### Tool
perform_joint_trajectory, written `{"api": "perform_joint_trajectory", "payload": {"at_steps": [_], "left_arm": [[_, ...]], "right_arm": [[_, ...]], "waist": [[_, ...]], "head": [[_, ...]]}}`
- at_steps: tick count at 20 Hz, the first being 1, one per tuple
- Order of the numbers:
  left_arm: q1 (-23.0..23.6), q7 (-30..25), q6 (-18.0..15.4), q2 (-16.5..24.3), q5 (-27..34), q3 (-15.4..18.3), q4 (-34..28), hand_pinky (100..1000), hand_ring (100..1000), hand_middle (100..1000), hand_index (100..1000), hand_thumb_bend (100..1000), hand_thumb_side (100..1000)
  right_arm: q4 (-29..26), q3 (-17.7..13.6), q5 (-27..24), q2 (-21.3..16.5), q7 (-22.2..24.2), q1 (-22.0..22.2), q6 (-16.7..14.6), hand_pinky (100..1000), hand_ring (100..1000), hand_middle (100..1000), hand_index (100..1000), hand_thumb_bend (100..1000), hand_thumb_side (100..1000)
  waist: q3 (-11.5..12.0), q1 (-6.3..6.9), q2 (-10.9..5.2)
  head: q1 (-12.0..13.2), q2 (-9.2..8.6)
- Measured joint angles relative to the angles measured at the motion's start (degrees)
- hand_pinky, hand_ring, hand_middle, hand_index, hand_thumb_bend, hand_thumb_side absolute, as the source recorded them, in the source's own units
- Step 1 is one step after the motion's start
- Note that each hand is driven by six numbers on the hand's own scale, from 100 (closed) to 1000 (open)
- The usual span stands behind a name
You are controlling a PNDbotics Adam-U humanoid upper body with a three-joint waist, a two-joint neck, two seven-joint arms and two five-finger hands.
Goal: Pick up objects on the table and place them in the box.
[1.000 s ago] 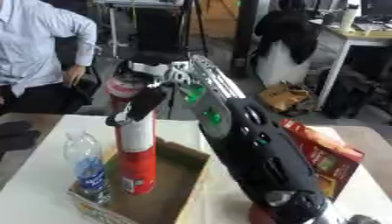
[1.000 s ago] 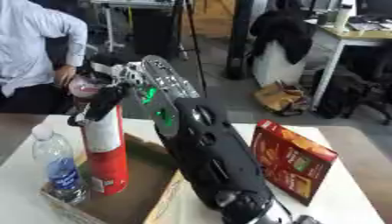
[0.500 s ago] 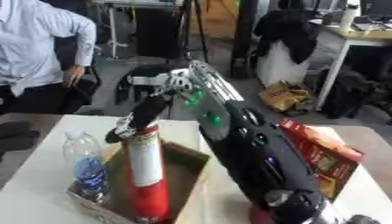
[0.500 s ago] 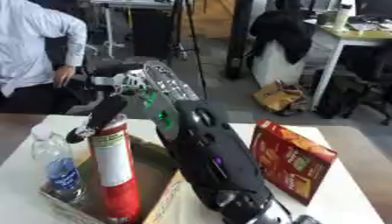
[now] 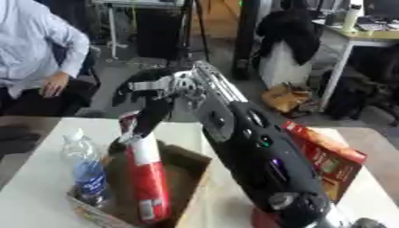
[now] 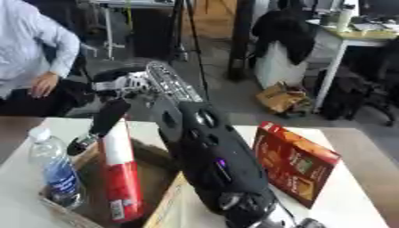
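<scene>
- The right arm (image 5: 257, 151) is stretched from the lower right up and over the table, and the right hand (image 5: 152, 87) is seen at its far end, above the box (image 6: 168, 202).
- The hand's fingers (image 5: 156, 116) are pointed to the left and only a little downward; one dark finger is laid along the top of the can (image 5: 148, 178).
- Whether the can is actually pinched cannot be told (the thumb side is blurred), so the hand's state is left undecided.
- The can, red with a white band near its top, is stood nearly upright just below the hand, tilted a little, with its foot inside the box.
- A water bottle (image 6: 56, 171) with a blue label is seen upright to the left of the can, below and left of the hand, at the box's left end.
- The box is open, of brown cardboard, and lies directly under the hand on the white table (image 5: 31, 178).
- A red carton (image 6: 296, 164) is stood on the table well to the right of the hand, on the far side of the arm and outside the box.
- The left hand is seen in neither view.
</scene>
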Motion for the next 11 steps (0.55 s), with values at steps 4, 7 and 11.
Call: {"api": "perform_joint_trajectory", "payload": {"at_steps": [4,7,11], "left_arm": [[0.0,-0.1,0.1,0.0,0.0,0.0,0.0,874,740,747,711,100,1000],[0.0,-0.3,0.0,0.0,0.0,0.0,0.0,874,741,748,711,100,1000],[0.0,-0.6,0.1,0.0,0.0,0.0,0.0,874,740,748,711,100,1000]], "right_arm": [[-0.1,0.0,-0.1,0.0,0.0,0.0,0.0,812,907,912,899,749,592],[-0.7,-0.4,-0.6,-0.1,-0.5,0.0,0.0,816,912,916,905,743,616],[-3.2,-1.6,-1.9,-0.8,-2.5,-0.5,0.2,816,913,916,906,741,635]], "waist": [[0.0,0.03,0.0],[-0.1,0.12,0.0],[-0.2,0.14,0.0]], "head": [[0.0,0.0],[0.0,0.0],[-0.1,0.0]]}}
